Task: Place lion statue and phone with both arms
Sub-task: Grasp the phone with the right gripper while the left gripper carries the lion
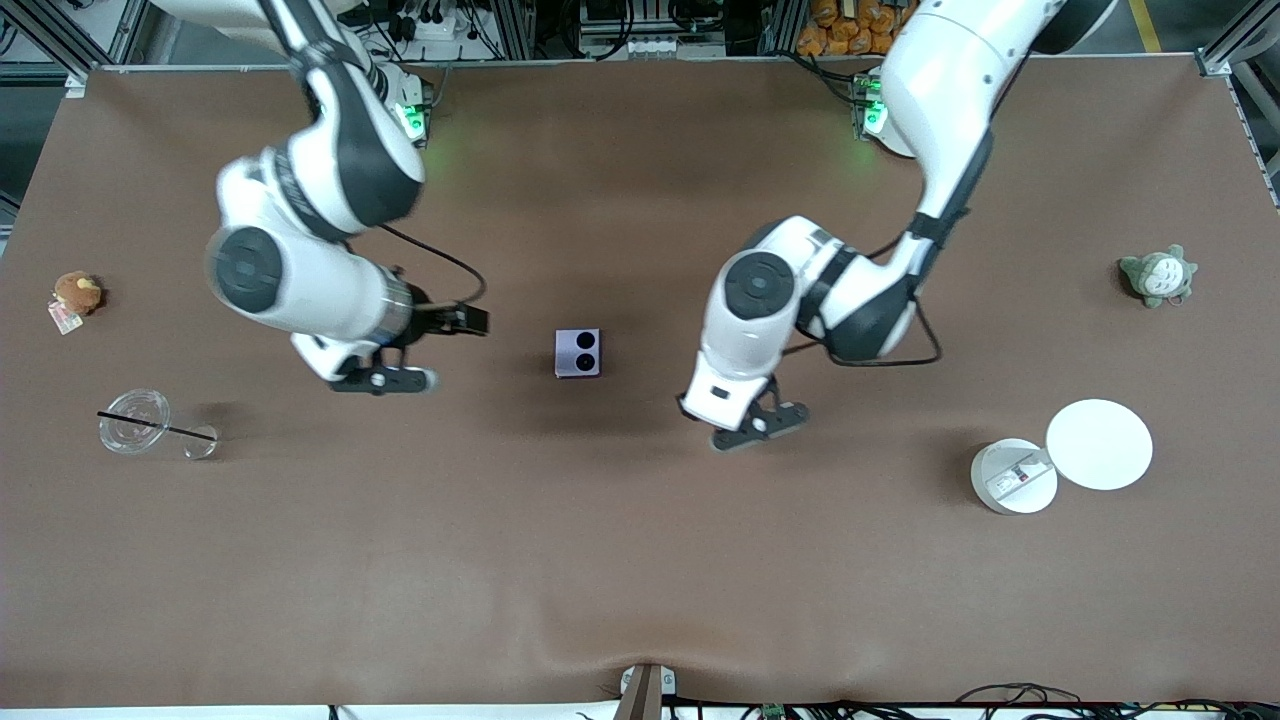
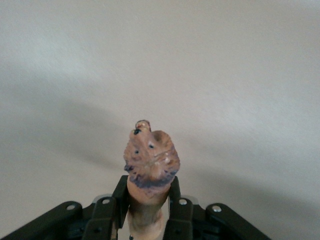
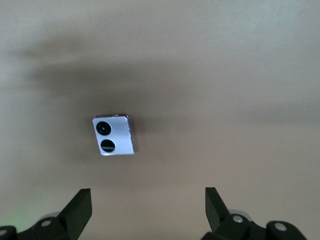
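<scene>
Lion (image 2: 150,162) sits clamped in left claw (image 1: 757,425) above bare bench (image 1: 640,560), ready for placing. Phone (image 1: 578,352) lies flat at right claw's (image 1: 385,378) three o'clock; fingers apart.

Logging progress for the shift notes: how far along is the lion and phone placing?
Not yet halfway. The phone still lies flat on the table, with the right hand open above it, holding nothing. The lion statue is in hand, gripped by the left hand above the table beside the phone. Left: setting the lion down and letting go, plus picking up and placing the phone.
</scene>
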You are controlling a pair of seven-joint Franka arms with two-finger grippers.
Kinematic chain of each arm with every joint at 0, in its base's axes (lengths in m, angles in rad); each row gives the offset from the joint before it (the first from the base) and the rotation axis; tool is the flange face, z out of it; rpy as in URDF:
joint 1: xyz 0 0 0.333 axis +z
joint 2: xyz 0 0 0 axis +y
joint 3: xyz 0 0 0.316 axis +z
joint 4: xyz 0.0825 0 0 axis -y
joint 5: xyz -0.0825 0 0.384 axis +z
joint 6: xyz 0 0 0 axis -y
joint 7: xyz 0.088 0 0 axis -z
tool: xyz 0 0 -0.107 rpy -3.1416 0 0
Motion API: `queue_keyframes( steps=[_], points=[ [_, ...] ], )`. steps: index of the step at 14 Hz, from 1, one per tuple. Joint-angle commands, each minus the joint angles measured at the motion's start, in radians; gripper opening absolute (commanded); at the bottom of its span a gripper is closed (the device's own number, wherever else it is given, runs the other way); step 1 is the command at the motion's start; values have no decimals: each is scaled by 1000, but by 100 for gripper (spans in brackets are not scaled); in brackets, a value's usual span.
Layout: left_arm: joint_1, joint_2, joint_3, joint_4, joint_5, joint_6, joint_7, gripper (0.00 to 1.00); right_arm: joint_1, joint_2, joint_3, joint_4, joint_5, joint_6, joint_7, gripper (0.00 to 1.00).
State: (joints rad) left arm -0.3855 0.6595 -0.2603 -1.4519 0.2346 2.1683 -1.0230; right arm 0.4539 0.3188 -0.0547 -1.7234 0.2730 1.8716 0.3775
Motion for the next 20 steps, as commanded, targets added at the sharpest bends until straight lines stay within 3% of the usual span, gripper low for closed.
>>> queue_keyframes(
  steps=[1, 6, 10, 14, 20],
  points=[
    [37, -32, -11, -60, 5, -7, 41, 0, 74, 64, -7, 10, -12, 78, 130, 100],
    [106, -31, -7, -78, 17, -7, 233, 0, 138, 149, -7, 10, -14, 208, 189, 100],
    [146, -18, 1, -77, 23, -5, 348, 0, 186, 256, -5, -13, -15, 398, 173, 100],
    [178, -11, 1, -91, 120, -5, 376, 0, 206, 263, -8, -77, -18, 440, 57, 100],
    [241, -8, 1, -91, 143, -5, 556, 0, 258, 261, -7, -173, -51, 589, 60, 100]
  ],
)
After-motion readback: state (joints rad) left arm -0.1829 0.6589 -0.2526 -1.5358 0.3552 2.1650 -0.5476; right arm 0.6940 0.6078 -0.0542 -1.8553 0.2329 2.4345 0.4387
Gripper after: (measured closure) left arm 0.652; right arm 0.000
